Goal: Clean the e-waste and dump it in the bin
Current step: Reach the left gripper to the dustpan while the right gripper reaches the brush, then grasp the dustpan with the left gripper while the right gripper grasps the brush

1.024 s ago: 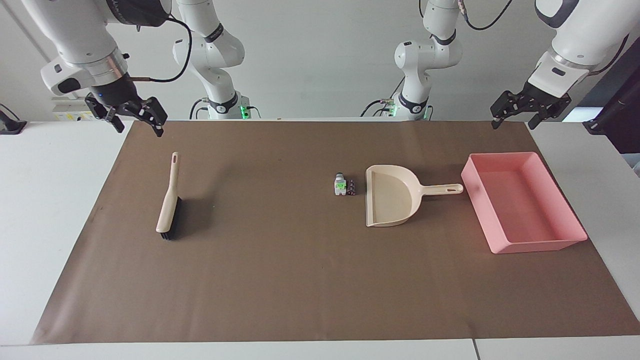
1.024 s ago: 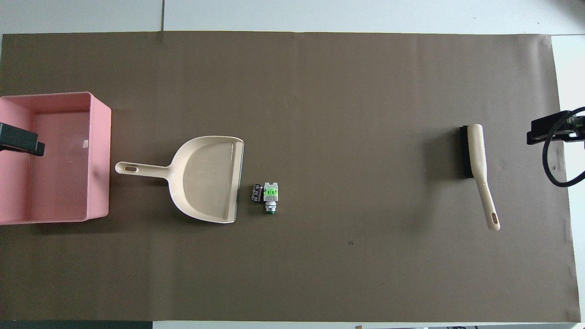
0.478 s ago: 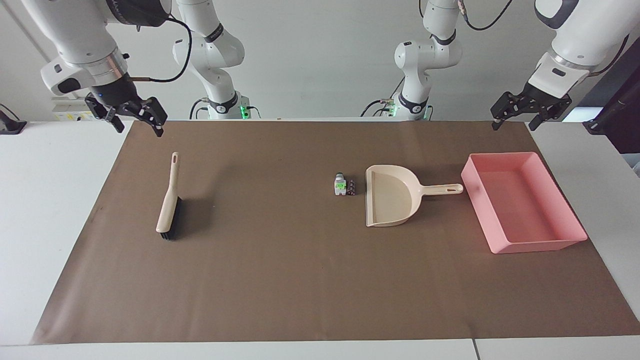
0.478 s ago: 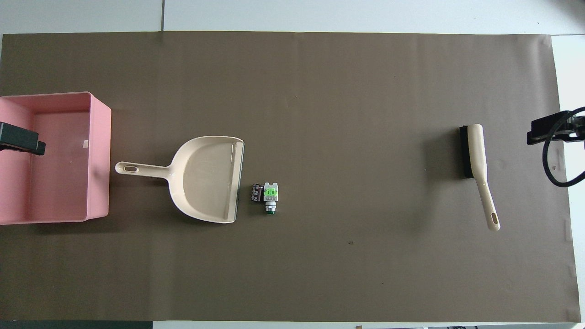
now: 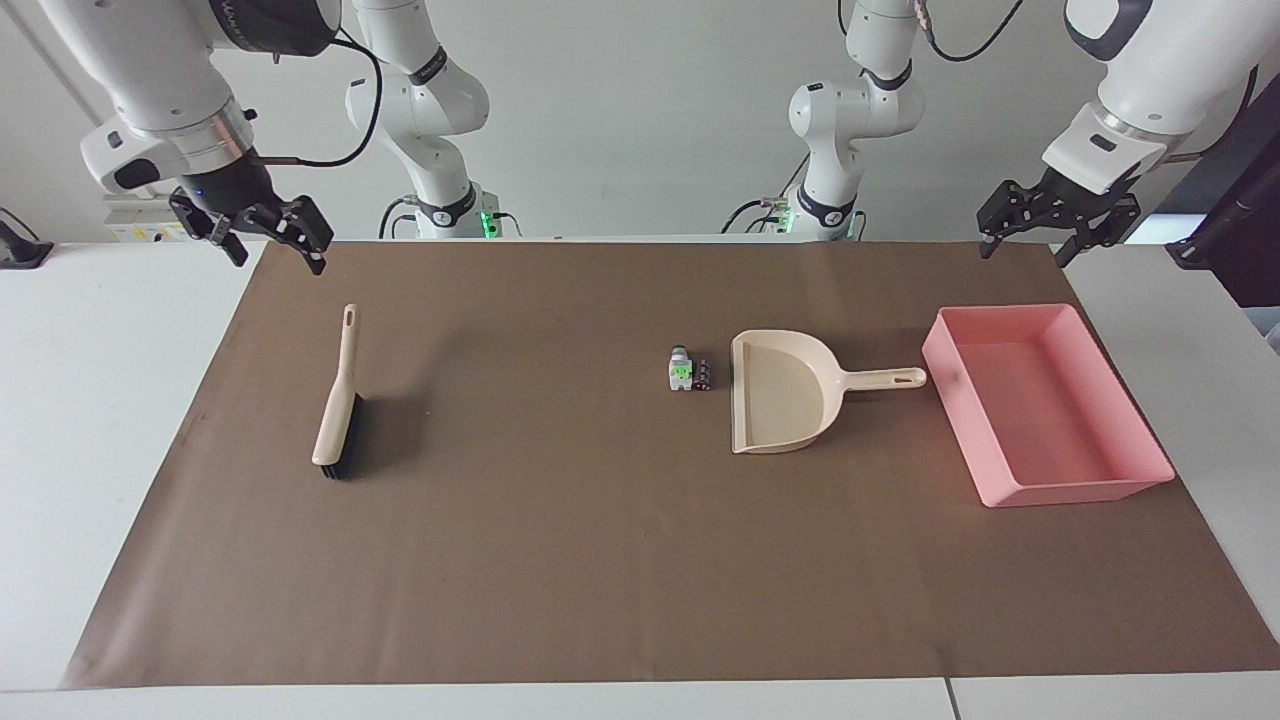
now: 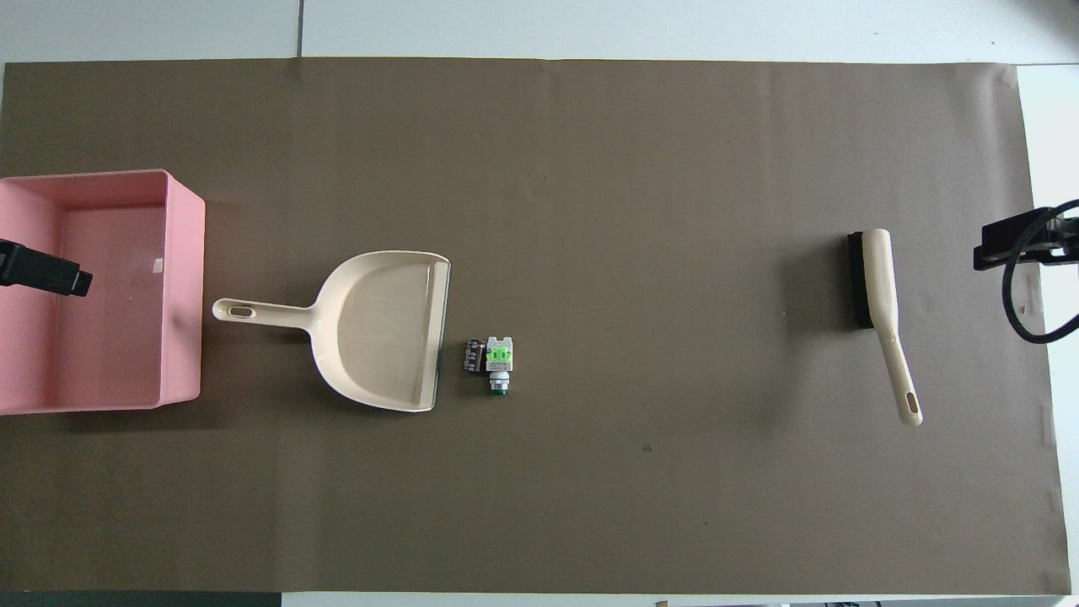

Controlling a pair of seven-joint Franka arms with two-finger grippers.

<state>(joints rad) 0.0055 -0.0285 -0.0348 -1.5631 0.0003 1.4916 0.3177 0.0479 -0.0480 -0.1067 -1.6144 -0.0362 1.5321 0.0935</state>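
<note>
Surface (image 5: 90, 420) is white, mostly covered by a brown mat (image 5: 560, 560) that carries everything

Bin (image 5: 1100, 480): pink rectangular tray with sloped walls, sits on the mat at the left arm's end, nothing visible inside. Overhead shows its wall (image 6: 181, 287) just beside the dustpan handle tip, a small gap between them

Dustpan (image 5: 780, 395): beige, lying flat beside the bin toward the table's middle, handle pointing at the bin, open lip facing the right arm's end

Brush (image 5: 338, 405): beige handle, black bristles, lies flat well apart from the rest, at the right arm's end. Handle end points toward the robots, bristle end away

E-waste (image 5: 688, 373): two small bits touching each other, just beside the dustpan lip on the mat, not in the pan. Whitish-grey block with green patch (image 6: 499, 361) is on the brush side, smaller black block (image 6: 474, 356) sits between it and the lip. Neither is in the bin

Left hand (image 5: 1030, 232): up in the air, empty, over the bin; overhead shows a finger (image 6: 46, 271) over the bin. Fingers spread wide

Right hand (image 5: 268, 240): up in the air, empty, by the middle of the mat's short edge, by the brush handle; fingers spread wide, touching nothing
</note>
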